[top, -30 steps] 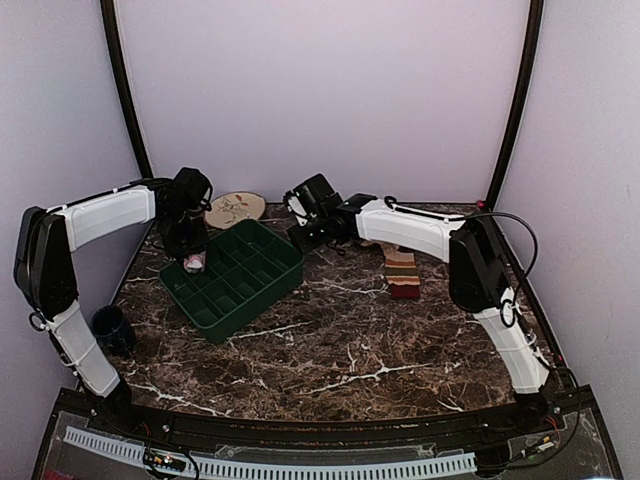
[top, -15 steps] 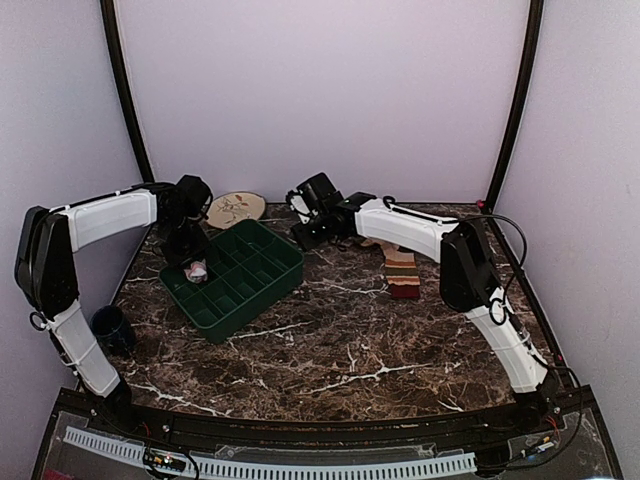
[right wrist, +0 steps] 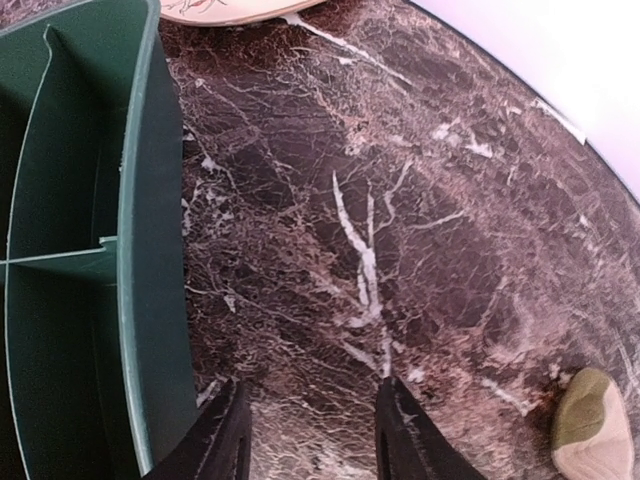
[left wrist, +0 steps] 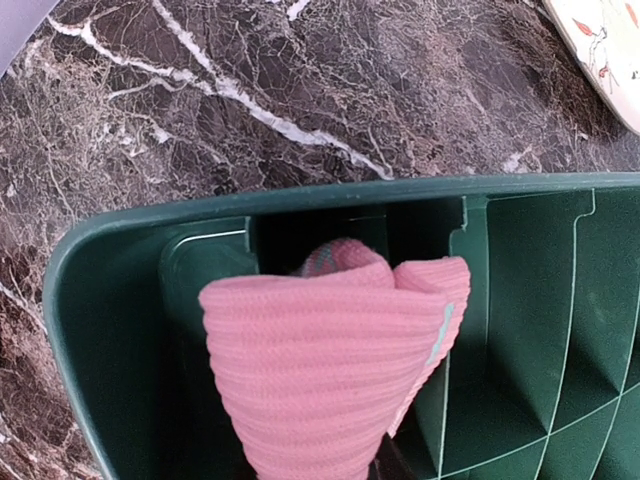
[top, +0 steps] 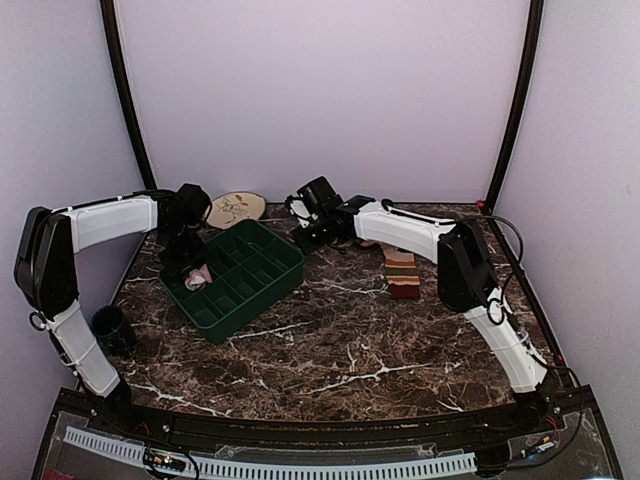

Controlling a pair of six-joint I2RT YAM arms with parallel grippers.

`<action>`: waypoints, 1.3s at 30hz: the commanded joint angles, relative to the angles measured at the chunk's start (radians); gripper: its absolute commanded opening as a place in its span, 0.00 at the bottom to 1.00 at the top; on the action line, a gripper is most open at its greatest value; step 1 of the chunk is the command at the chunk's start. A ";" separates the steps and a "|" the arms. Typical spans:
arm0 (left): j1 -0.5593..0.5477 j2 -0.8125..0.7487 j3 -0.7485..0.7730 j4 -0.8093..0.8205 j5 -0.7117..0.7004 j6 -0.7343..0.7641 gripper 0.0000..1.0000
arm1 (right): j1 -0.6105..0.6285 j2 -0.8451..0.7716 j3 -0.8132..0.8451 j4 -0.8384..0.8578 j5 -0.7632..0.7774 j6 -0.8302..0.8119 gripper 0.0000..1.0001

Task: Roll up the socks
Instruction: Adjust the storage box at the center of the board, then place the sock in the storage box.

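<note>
The left gripper (top: 193,264) was pinching the rolled pink sock (top: 197,277); in the left wrist view the sock hid the fingers, its ribbed roll filling the lower middle; it hung over the corner compartment at the 9 o'clock end of the green tray (top: 258,305); whether it touched the compartment floor could not be told. The tray, divided into many cells, sat at 10 o'clock on the dark marble surface (top: 340,350).

The right gripper (right wrist: 315,440) was spread, with nothing between its dark fingers (right wrist: 225,445); it was over bare surface just off the tray's 2 o'clock side, with the tray wall at 9 o'clock in its wrist view. The striped sock (top: 403,272) lay flat at 2 o'clock on the surface, its dark red toe towards 6 o'clock, well apart from the right gripper.

A flowered plate (top: 235,208) lay at the tray's 12 o'clock, just beside it; a dark cup (top: 110,328) stood at the tray's 8 o'clock, near the surface's edge.
</note>
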 commanded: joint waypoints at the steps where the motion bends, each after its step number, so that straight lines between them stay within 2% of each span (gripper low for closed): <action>1: 0.004 0.019 0.044 0.005 0.017 -0.029 0.00 | 0.004 0.044 0.004 -0.011 -0.033 0.003 0.37; 5: 0.004 0.051 0.106 -0.007 0.027 -0.036 0.00 | 0.005 0.041 -0.002 -0.014 -0.040 0.000 0.33; 12: 0.006 0.048 0.120 -0.009 0.031 -0.046 0.00 | 0.003 -0.062 -0.117 0.062 0.046 0.003 0.53; 20: 0.015 0.045 0.097 -0.008 0.025 -0.047 0.00 | 0.003 -0.182 -0.151 0.100 0.123 0.016 0.56; 39: 0.036 0.064 0.043 0.033 0.032 -0.052 0.00 | 0.060 -0.206 -0.151 0.047 -0.062 0.005 0.56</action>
